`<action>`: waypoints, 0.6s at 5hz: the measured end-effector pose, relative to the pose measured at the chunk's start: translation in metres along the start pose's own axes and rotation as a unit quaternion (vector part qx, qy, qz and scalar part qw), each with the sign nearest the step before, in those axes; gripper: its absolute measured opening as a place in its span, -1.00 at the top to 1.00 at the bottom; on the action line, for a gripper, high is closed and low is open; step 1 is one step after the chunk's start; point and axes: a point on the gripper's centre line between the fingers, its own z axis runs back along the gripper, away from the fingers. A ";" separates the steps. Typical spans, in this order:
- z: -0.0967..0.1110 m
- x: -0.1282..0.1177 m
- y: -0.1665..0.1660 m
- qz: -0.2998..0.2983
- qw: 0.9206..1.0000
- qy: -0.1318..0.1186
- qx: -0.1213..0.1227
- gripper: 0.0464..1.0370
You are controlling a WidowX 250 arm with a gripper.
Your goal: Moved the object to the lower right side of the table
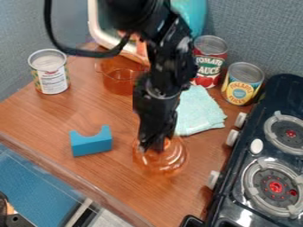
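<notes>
"Where do you have the gripper (155, 142) now?"

"I have it hanging down near the middle of the camera view, with its tip over the orange see-through round piece (170, 160)."

"And the jaws, how far are they open?"

"This I cannot tell. They are dark, one against the other in my view, and their ends overlap the upper part of the orange piece. I also cannot say whether they grasp it, only touch it, or are just above it."

"Where does the piece lie?"

"It is on the tabletop (112, 184), below the centre of the view, between the blue block (91, 143) and the black stove (234, 195). The pale green cloth (198, 111) is near it, on the upper side."

"What is hard for you to see?"

"The top of the orange piece, because the jaws cover it. The arm (163, 75) hides the left edge of the cloth and is itself cut off by the top of the view. An orange see-through vessel (118, 79) stands farther back, partly behind the arm. The stove is cut by the right and bottom edges, and a turquoise thing (192, 15) by the top edge; what it is, I cannot make out."
</notes>
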 end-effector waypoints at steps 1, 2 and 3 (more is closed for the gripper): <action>-0.009 0.000 0.017 -0.004 1.000 0.010 0.017 0.34; -0.016 -0.005 0.028 -0.018 0.999 0.010 0.026 0.34; -0.024 -0.006 0.027 -0.026 0.999 0.003 0.020 0.34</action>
